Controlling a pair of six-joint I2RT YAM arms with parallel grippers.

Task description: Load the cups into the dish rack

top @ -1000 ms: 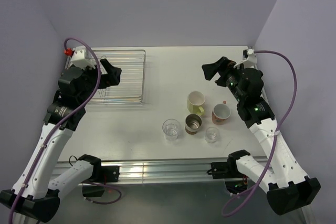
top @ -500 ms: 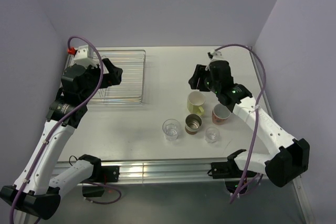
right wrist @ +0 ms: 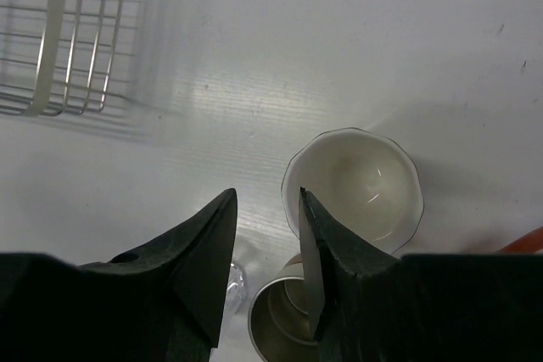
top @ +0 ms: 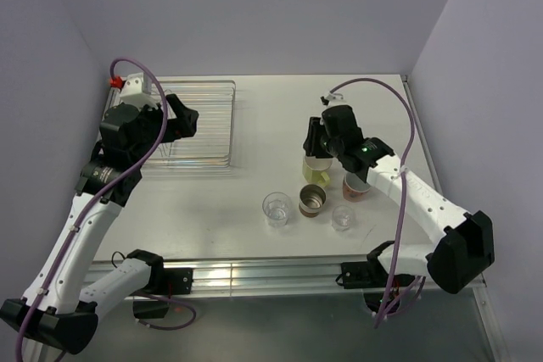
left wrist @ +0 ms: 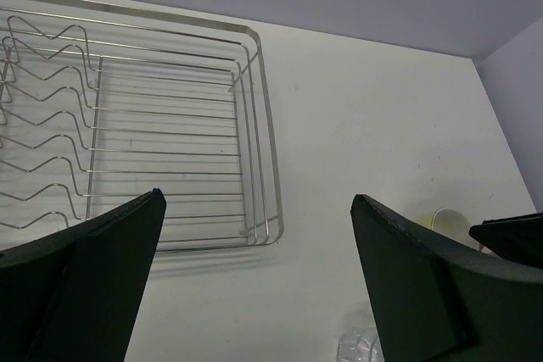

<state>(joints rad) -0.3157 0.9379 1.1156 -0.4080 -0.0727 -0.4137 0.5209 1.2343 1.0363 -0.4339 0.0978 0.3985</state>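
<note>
Right of the tabletop's middle, the right hand has swung over the pale yellow mug, jaws narrowing above its rim, no grip yet. Loading is only starting. The left hand gapes by the dish rack.

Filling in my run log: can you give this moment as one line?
left gripper: open, near dish rack | right gripper: part open, above yellow mug | loaded: nothing yet
</note>
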